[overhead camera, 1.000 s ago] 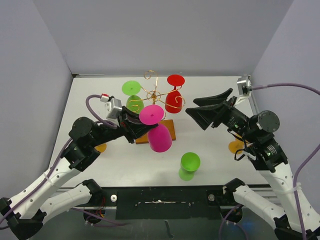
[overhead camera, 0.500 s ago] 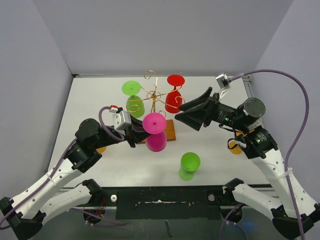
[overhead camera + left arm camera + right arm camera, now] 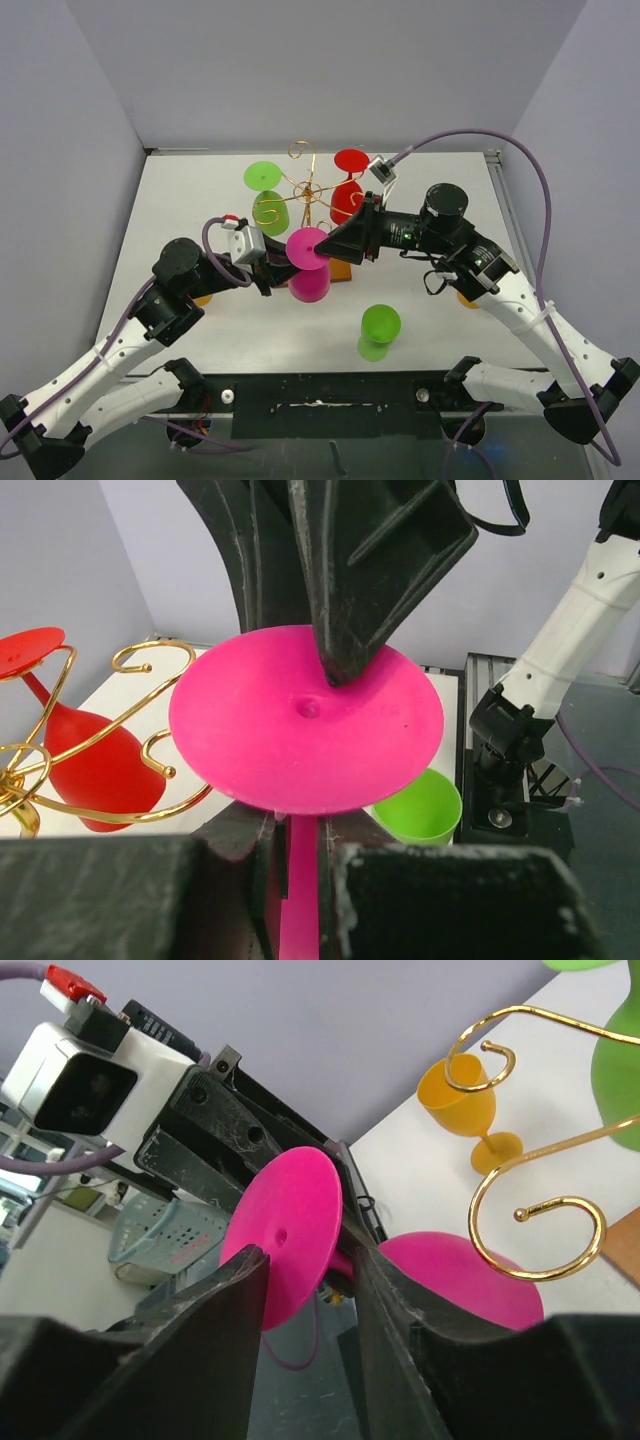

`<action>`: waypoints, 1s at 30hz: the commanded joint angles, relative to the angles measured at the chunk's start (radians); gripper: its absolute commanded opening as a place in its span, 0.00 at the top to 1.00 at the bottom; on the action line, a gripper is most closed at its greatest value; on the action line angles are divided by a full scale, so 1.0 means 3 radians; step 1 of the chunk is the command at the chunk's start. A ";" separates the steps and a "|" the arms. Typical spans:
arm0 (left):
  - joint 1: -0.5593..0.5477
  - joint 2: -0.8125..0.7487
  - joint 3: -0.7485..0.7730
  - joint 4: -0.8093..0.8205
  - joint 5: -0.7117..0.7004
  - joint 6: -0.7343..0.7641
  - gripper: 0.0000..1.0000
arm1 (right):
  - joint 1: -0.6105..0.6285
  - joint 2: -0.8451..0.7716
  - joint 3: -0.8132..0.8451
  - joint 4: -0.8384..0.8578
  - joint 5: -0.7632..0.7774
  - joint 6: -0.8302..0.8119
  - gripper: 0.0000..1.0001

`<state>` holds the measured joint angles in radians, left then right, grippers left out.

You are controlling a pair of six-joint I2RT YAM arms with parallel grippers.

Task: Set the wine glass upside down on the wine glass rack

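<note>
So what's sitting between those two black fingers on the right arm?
The round foot of the pink wine glass sits in the gap of the open right gripper; the right wrist view shows it. The left gripper holds its stem.

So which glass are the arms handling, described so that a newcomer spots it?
Find the gold wire rack at the centre. Just before its wooden base a glass is held foot up, stem in the left gripper, right gripper open around the foot. It is the only pink one.
</note>
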<state>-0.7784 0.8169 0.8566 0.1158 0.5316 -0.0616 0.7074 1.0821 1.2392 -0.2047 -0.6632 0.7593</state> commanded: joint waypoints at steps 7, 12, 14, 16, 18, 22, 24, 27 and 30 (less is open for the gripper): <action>-0.0023 -0.0069 -0.0026 0.0100 0.0027 0.0083 1.00 | 0.0014 0.0010 0.0057 -0.0005 0.0184 0.0610 0.91; -0.0026 -0.0067 -0.0008 0.0006 0.0094 0.0070 0.80 | 0.0014 0.0002 -0.0007 -0.0104 0.0228 0.0844 1.00; -0.0023 -0.0074 0.0001 -0.0038 0.0138 0.0072 0.69 | 0.0014 -0.0014 -0.0018 -0.0174 0.0260 0.0966 1.00; -0.0023 -0.0086 0.0006 -0.0098 0.0145 0.0080 0.59 | 0.0014 -0.0033 -0.0035 -0.0212 0.0271 0.1077 1.00; -0.0023 -0.0108 0.0008 -0.0168 0.0111 0.0114 0.52 | 0.0016 -0.0065 -0.0031 -0.0274 0.0312 0.1158 1.00; -0.0023 -0.0176 0.0005 -0.0290 -0.0025 0.0181 0.46 | -0.0017 -0.0126 -0.0015 -0.0558 0.0545 0.1242 1.00; -0.0023 -0.0224 -0.0014 -0.0326 -0.0160 0.0192 0.44 | -0.0063 -0.0143 -0.0022 -0.0657 0.0601 0.1296 1.00; -0.0023 -0.0336 -0.0057 -0.0354 -0.0437 0.0230 0.43 | -0.0186 -0.0191 -0.0044 -0.0729 0.0660 0.1319 1.00; -0.0023 -0.0483 -0.0155 -0.0266 -0.0764 0.0231 0.42 | -0.0322 -0.0250 -0.0090 -0.0774 0.0736 0.1342 1.00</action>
<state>-0.7803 0.7319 0.8352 0.0055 0.4423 -0.0120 0.6563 1.0538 1.2240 -0.4290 -0.4889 1.1362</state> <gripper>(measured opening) 0.569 0.047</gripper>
